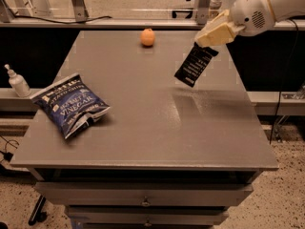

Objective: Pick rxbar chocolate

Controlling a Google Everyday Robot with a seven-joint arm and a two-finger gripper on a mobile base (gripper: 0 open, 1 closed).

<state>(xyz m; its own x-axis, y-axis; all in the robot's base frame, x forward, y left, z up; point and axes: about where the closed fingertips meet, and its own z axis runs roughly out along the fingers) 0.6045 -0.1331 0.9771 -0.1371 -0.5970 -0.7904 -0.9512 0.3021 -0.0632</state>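
The rxbar chocolate (194,65) is a flat black wrapper with rows of white text. It hangs tilted in the air above the right side of the grey table (143,128), clear of the surface. My gripper (209,38) comes in from the upper right on a white arm and is shut on the bar's upper end. The cream-coloured fingers (217,31) cover that end of the wrapper.
A blue vinegar chip bag (71,105) lies at the table's left front. An orange fruit (147,37) sits at the far middle. A small white pump bottle (18,81) stands on a ledge left of the table. Drawers run below the front edge.
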